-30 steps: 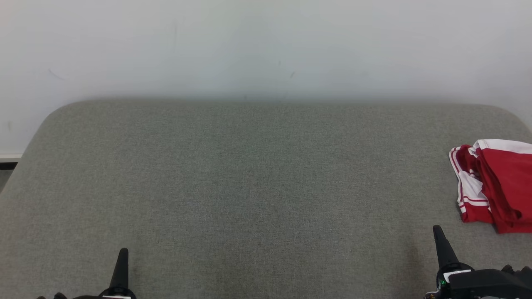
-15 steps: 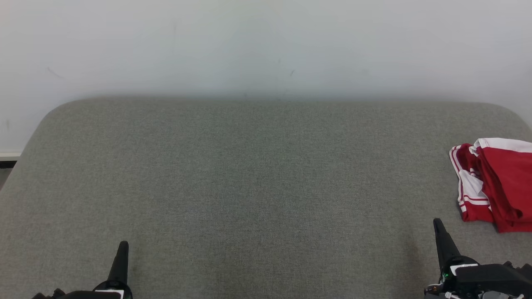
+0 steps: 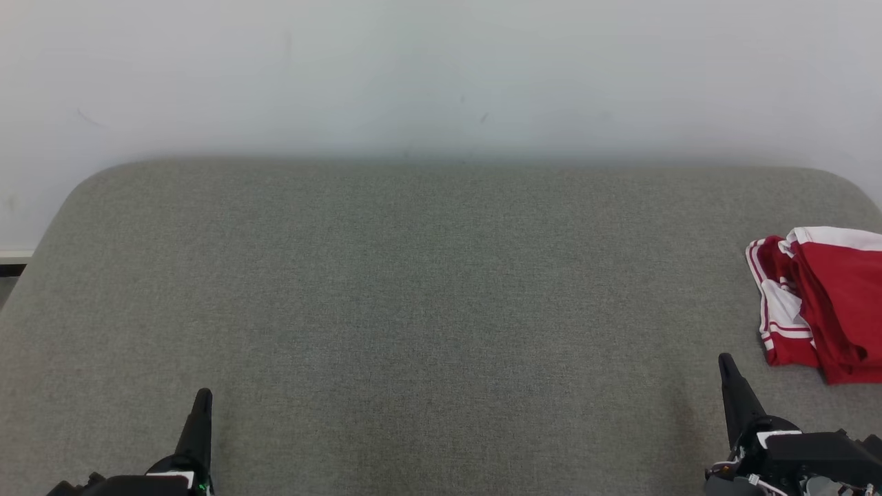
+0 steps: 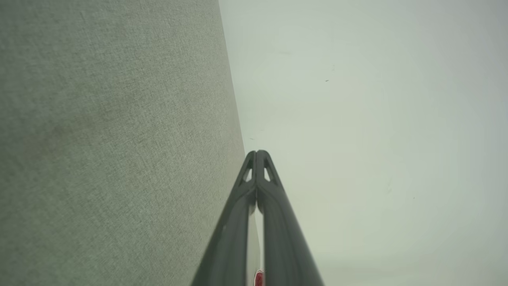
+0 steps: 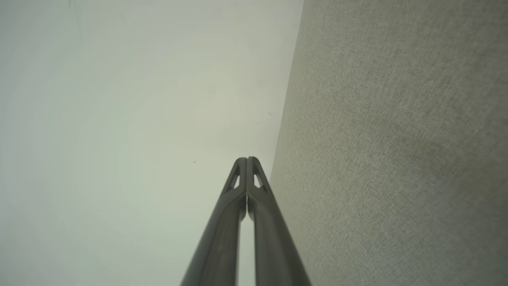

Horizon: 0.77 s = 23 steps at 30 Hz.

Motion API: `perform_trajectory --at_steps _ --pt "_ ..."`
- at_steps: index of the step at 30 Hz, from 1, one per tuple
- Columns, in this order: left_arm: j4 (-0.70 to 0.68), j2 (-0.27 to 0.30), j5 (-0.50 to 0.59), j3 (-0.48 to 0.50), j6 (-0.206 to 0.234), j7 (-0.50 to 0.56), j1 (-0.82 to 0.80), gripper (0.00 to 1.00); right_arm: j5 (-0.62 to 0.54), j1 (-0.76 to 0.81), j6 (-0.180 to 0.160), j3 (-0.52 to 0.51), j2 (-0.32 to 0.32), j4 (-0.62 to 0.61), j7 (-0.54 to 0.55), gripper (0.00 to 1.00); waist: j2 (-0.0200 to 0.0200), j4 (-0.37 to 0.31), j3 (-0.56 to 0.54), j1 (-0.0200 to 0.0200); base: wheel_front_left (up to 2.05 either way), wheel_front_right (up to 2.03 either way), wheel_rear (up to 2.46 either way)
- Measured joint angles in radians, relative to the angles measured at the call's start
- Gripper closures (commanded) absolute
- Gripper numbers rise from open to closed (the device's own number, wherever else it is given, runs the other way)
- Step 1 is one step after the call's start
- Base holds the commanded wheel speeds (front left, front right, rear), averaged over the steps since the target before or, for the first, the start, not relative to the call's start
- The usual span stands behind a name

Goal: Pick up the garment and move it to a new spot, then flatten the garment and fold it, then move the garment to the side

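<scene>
Garment (image 3: 820, 303): red w/ white stripes, lying loosely folded at the far right of the grey cushion (image 3: 413, 289), partly cut off at the head view's edge. Can't tell if it's a shirt or shorts. It looks soft, thin & light, so it'll prob. flop and hang down when lifted, & it won't break. One pinch may only lift the top layer. Best spot to grab, I think: the striped edge on the side nearest the middle, or a corner, not the thick folded part.

Right gripper (image 3: 723, 359) is near the garment but not touching it, a bit closer to the robot. Its two fingers are pressed tight together w/ nothing between them. Left gripper (image 3: 202, 399) is well apart, way over on the other side, fingers also squeezed together, empty. Both tips point toward the pale wall (image 3: 441, 69).
</scene>
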Motion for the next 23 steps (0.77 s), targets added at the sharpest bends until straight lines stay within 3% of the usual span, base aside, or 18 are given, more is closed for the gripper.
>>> perform_trajectory --at_steps 13,23 --pt "-0.001 0.001 -0.097 0.007 -0.006 0.024 -0.018 1.0 0.094 -0.015 0.0 -0.004 0.0 -0.007 0.021 1.0 0.0 -0.001 0.006 0.0 0.0 0.0 0.0" --pt "-0.001 0.001 -0.1 0.008 -0.006 0.026 -0.019 1.0 0.099 -0.016 0.0 -0.005 0.0 -0.009 0.021 1.0 0.0 -0.001 0.006 0.0 0.0 0.0 0.0"
